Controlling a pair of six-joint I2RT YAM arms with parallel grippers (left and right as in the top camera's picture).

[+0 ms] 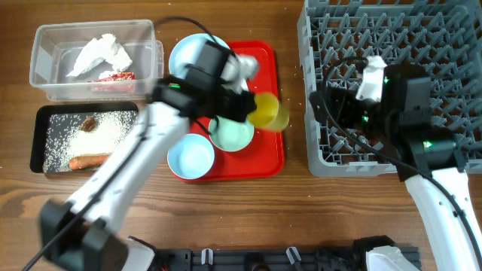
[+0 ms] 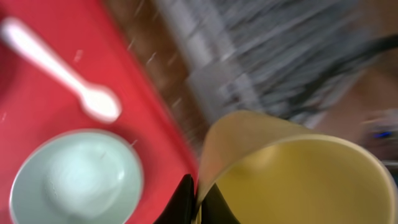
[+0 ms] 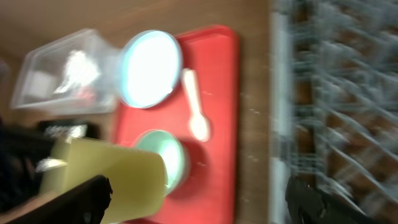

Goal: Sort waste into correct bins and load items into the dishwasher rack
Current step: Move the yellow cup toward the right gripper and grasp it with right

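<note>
1. The left pincer [image 2: 196, 200] is clamped on the yellow cup [image 1: 269, 113]; the left wrist view shows one finger inside the rim and one outside, pinching a single wall.
2. The cup hangs clear of the red tray [image 1: 273, 162], over the tray's 3 o'clock edge; the rack [image 1: 316, 162] lies well apart at the cup's 3 o'clock.
3. The right pincer [image 3: 199, 196] stands wide apart and holds nothing; it hovers over the rack's 9 o'clock side, and I judge it is coming to take the cup.
4. The step in hand, as I read it, is passing the cup to the right pincer; keep it over the tray as the right pincer comes in to take it.
5. Line the cup up with the right pincer's open fingers; otherwise the two may knock together.
6. A pinch on one wall is a thin hold; move smoothly so the cup neither swings nor slips; hold it until the right pincer has closed on it, and only then let go; mouth down in the rack later would suit washing best.
7. The green bowl [image 1: 235, 135] sits on the tray at the cup's 8 o'clock; it is out of the way.
8. The cup is blurred in every view; its long axis seems tilted rather than upright, mouth toward the pincer near 9 o'clock, base toward 3 o'clock; I cannot be sure.
</note>
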